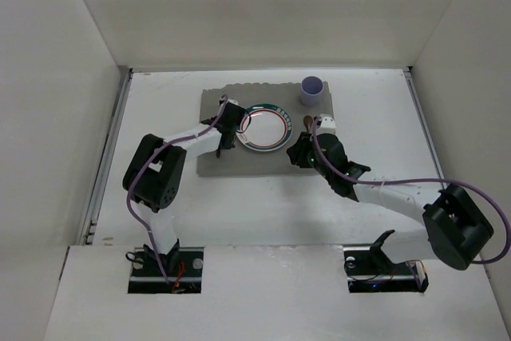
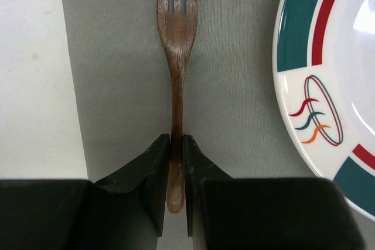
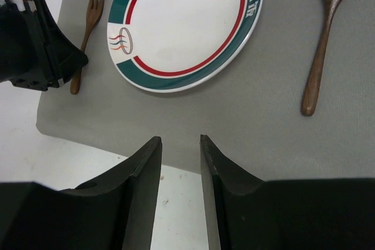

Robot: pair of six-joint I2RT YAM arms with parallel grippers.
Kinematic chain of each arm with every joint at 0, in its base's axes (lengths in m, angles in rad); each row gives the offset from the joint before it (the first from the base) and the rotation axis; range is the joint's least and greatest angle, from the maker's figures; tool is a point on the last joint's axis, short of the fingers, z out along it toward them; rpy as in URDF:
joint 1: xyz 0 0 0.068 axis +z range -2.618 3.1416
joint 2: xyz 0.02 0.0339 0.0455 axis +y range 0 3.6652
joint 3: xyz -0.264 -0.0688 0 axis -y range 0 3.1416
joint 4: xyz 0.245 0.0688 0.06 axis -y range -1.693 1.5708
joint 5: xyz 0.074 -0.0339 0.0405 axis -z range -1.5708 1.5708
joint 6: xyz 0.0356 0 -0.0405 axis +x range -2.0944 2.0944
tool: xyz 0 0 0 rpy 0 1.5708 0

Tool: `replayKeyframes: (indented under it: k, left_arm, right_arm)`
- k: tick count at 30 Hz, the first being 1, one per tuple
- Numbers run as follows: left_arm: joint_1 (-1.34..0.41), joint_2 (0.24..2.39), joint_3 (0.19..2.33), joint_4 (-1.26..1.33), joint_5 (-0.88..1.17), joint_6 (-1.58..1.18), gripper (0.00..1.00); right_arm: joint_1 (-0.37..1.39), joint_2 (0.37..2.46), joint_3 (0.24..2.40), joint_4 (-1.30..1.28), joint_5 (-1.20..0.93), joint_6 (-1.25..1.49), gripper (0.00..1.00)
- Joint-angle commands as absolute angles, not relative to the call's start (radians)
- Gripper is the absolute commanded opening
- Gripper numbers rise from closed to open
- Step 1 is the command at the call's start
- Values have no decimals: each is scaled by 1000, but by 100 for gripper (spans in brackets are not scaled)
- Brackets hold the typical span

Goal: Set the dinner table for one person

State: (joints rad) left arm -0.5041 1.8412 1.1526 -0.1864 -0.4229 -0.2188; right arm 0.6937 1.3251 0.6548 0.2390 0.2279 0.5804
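The white dinner table (image 1: 375, 125) carries a grey cloth mat (image 1: 209, 161). On the mat lies a white plate (image 1: 267, 127) with a green and red rim. My left gripper (image 2: 176, 144) is shut on the handle of a wooden fork (image 2: 176, 33), which lies on the mat left of the plate (image 2: 328, 86). In the top view the left gripper (image 1: 227, 135) sits at the plate's left edge. My right gripper (image 3: 180, 141) is open and empty above the mat's near edge. A wooden spoon (image 3: 325, 39) lies right of the plate (image 3: 184, 24).
A purple cup (image 1: 312, 89) stands at the mat's far right corner. White walls enclose the table on three sides. The left gripper's body (image 3: 35, 45) shows beside the fork (image 3: 88, 33) in the right wrist view. The right arm's wrist hides part of the spoon (image 1: 310, 123) from above.
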Motion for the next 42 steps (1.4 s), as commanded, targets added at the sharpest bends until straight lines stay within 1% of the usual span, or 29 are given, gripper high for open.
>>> replayKeyframes:
  k: [1, 3, 6, 8, 10, 12, 16, 22, 24, 26, 27, 28, 29, 31, 32, 33, 35, 37, 38, 40, 42]
  left_arm:
    - [-510, 1829, 1151, -213, -419, -207, 12]
    - [-512, 1818, 1141, -213, -429, -212, 15]
    - [-519, 1777, 1114, -198, -454, -235, 26]
    - [-522, 1740, 1100, -196, -465, -244, 31]
    - [-528, 1682, 1074, -183, -483, -261, 37]
    - [-530, 1620, 1042, -158, -494, -284, 41]
    - [-507, 1487, 979, -120, -469, -376, 43]
    - [-450, 1249, 818, -43, -454, -534, 44]
    - [-427, 1154, 737, -20, -465, -584, 45]
    - [-395, 1074, 665, -5, -466, -629, 47]
    - [-380, 1042, 637, -6, -468, -646, 48]
    - [-358, 1004, 606, -15, -469, -669, 48]
    - [-337, 964, 573, -26, -465, -684, 49]
    - [-311, 899, 523, -61, -469, -710, 50]
    - [-292, 866, 502, -87, -471, -727, 51]
    - [-277, 841, 488, -104, -474, -744, 51]
    - [-237, 784, 459, -144, -471, -788, 52]
    - [-213, 746, 434, -164, -474, -813, 53]
    - [-200, 729, 419, -164, -474, -824, 53]
    - [-176, 715, 400, -166, -471, -845, 53]
    - [-154, 709, 393, -172, -465, -856, 53]
  right_arm:
    - [694, 1335, 669, 288, 230, 580, 39]
    - [690, 1341, 669, 288, 221, 587, 39]
    - [694, 1325, 669, 290, 238, 577, 42]
    - [694, 1316, 660, 301, 244, 577, 43]
    - [694, 1301, 657, 305, 242, 577, 43]
    - [697, 1279, 650, 310, 256, 569, 44]
    - [702, 1244, 620, 347, 302, 566, 46]
    - [702, 1115, 542, 411, 373, 572, 46]
    - [687, 1051, 511, 408, 425, 587, 42]
    - [657, 985, 470, 417, 478, 606, 34]
    - [641, 951, 447, 425, 495, 624, 21]
    - [621, 918, 424, 431, 499, 650, 13]
    - [599, 884, 404, 431, 496, 678, 9]
    - [559, 809, 364, 426, 498, 722, 6]
    - [538, 769, 341, 428, 509, 738, 7]
    - [509, 732, 315, 434, 529, 753, 10]
    - [455, 654, 263, 434, 555, 807, 23]
    - [414, 577, 226, 426, 552, 857, 40]
    - [397, 549, 216, 425, 551, 864, 46]
    - [380, 509, 199, 425, 557, 864, 53]
    - [375, 502, 189, 429, 560, 873, 56]
